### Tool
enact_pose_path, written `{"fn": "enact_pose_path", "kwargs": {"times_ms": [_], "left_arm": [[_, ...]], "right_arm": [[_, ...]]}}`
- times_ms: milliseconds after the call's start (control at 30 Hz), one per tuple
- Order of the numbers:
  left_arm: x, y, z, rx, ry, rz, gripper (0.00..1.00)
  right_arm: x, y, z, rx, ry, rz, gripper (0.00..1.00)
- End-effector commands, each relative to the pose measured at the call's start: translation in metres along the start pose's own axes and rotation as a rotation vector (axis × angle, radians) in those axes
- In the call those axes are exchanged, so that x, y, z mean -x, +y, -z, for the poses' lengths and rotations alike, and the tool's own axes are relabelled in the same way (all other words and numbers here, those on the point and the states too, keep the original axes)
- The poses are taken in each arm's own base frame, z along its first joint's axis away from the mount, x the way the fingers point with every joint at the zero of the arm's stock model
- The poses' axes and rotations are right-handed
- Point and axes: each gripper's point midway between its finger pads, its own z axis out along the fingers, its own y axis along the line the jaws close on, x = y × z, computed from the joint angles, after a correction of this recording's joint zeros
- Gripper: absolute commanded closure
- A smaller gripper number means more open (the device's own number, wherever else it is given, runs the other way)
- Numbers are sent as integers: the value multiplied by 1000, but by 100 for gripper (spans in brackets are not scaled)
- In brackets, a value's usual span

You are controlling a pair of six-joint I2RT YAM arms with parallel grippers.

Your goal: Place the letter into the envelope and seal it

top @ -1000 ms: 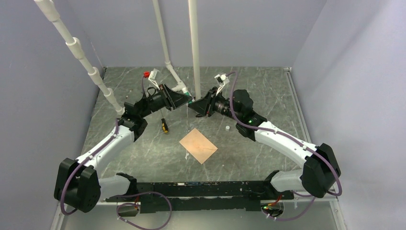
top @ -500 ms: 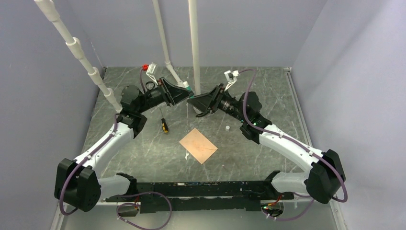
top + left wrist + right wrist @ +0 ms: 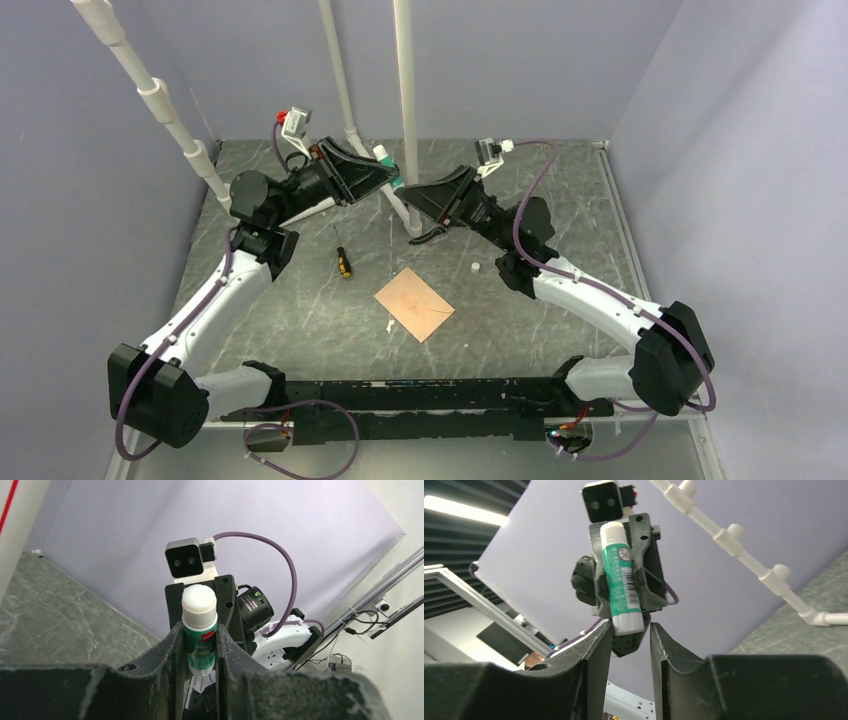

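Observation:
The peach-tan envelope [image 3: 413,303] lies flat on the table in front of the arms, with no open flap showing. No separate letter sheet is in view. Both grippers are raised at the back centre, tip to tip. My left gripper [image 3: 386,178] [image 3: 199,630] is shut on a green and white glue stick [image 3: 200,645] [image 3: 397,184]. In the right wrist view the glue stick [image 3: 621,580] points down with its white end at the tips of my right gripper [image 3: 630,626] [image 3: 408,193]. The right jaws are open, slightly wider than the stick.
A screwdriver with a black and yellow handle [image 3: 343,262] lies left of the envelope. A small white piece [image 3: 476,267] lies to its right, and a white scrap [image 3: 389,325] at its near corner. White pipes [image 3: 405,100] stand just behind the grippers.
Both grippers have risen and moved back towards the pipes, staying tip to tip. The left arm has swung back-left and both wrists have tilted upward. The envelope has not moved.

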Motion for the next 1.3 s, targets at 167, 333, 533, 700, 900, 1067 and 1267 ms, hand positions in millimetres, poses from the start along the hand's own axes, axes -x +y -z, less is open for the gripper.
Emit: {"fn": "enact_pose_path", "kwargs": {"times_ms": [167,333,533,700,900,1067,1267], "left_arm": [[21,-47,0,-124,-45,-23,98],[22,-45,1,-108,-56,-31,97],[19,-31,3,-27,-56,-35,98],[17,13,11,204,-95,5,98],[28,43,23,414,-134,-36,98],[33,57,34,528,-95,-181,98],[28,40,27,423,-52,-227,97]], "right_arm": [[19,59,-4,214,-48,64,63],[19,59,-9,188,-17,105,80],[17,36,-17,35,34,263,95],[20,-7,-19,-194,101,580,96],[21,-56,-14,-381,211,1115,100],[29,-82,-15,-524,252,1265,100],[17,-25,-18,-317,203,919,32]]}}
